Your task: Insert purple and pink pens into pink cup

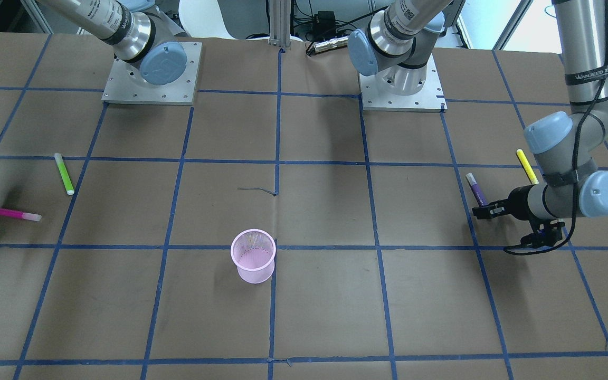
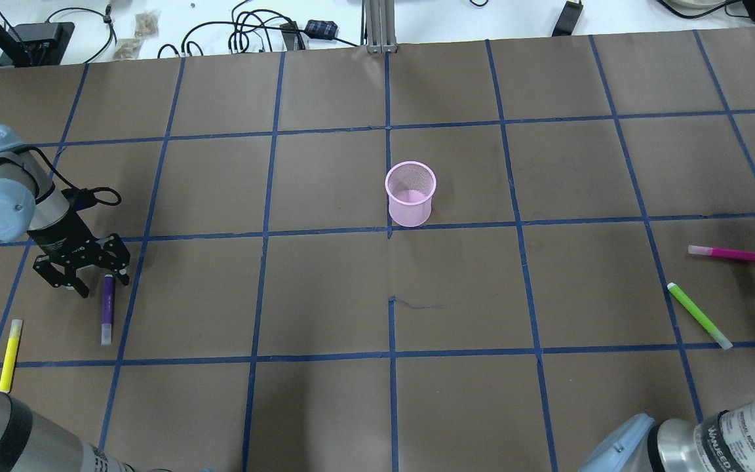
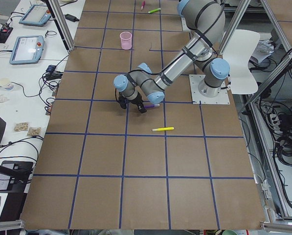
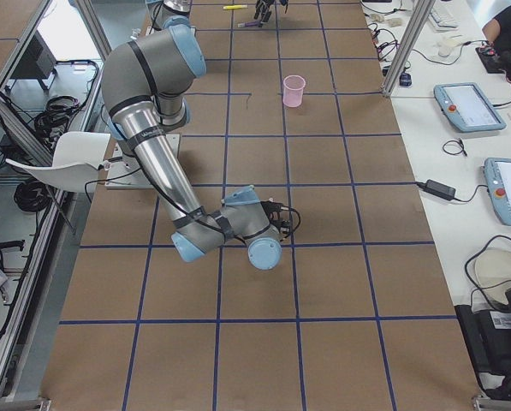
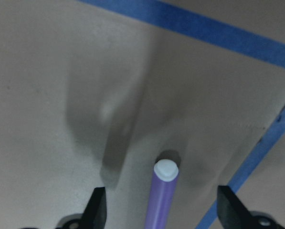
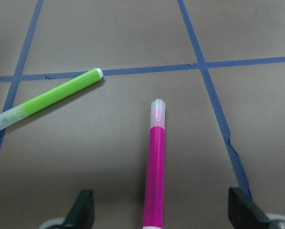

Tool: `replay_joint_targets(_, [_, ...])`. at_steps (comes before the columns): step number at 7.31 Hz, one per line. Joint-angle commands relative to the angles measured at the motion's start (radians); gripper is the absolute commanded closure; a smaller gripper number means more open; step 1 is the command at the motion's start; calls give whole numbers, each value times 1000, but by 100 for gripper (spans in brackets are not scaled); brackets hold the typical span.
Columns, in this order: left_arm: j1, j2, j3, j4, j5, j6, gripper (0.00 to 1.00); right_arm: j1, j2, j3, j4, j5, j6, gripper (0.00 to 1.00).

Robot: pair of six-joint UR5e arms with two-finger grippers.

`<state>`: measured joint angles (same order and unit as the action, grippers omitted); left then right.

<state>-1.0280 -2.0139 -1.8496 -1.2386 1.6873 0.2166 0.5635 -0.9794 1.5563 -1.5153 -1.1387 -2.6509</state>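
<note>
**Risks**
- Left side: left gripper (image 2: 102, 283) has its fingers spread over only the far end of the purple pen (image 2: 107, 311). A pinch that close to the tip would likely let the long body droop or swing, so it meets the cup rim askew. The barrel is round, so one finger landing first could roll it out.
- Centre: pink cup (image 2: 410, 193) stands upright and looks like light mesh. A slanted pen pushed against its wall could tip it.
- Right side: right gripper (image 6: 163, 212) is also spread. The green pen (image 2: 698, 314) lies near, so a drifting descent might nudge it.

**Positions**
- In the left wrist view, the purple pen lies flat, its pale end centred between the two fingers. How far the tips sit above the table is hard to judge, possibly not yet at pen level.
- Yellow pen (image 2: 10, 354) lies beside it, apart and untouched.
- The cup is mid-table, well apart from both arms, with nothing visible inside.
- Pink pen (image 2: 728, 254) lies flat near the right edge, its magenta body running between the right fingers, clear cap pointing away.
</note>
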Motion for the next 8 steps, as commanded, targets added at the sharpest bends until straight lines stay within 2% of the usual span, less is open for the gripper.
replay_joint_targets(1, [-1,6,1,1,0,1,41,1,60,-19,7,-3,-29,2])
replay_joint_targets(2, [0,3,3,2,0,10,50,1,68,-21,3,-3,-30,8])
replay_joint_targets(4, [-1,-2,1,4,-1,3,50,7,67,-18,9,2,-32,10])
replay_joint_targets(5, [0,-2,1,4,-3,4,56,10,67,-16,12,0,-35,12])
replay_joint_targets(6, [-1,-5,3,4,-3,7,73,10,73,-15,4,-1,-37,16])
replay_joint_targets(7, [0,0,3,2,-2,4,83,10,73,-13,4,-3,-37,21])
replay_joint_targets(8, [-1,-2,3,2,-3,9,92,10,70,-16,4,-1,-37,31])
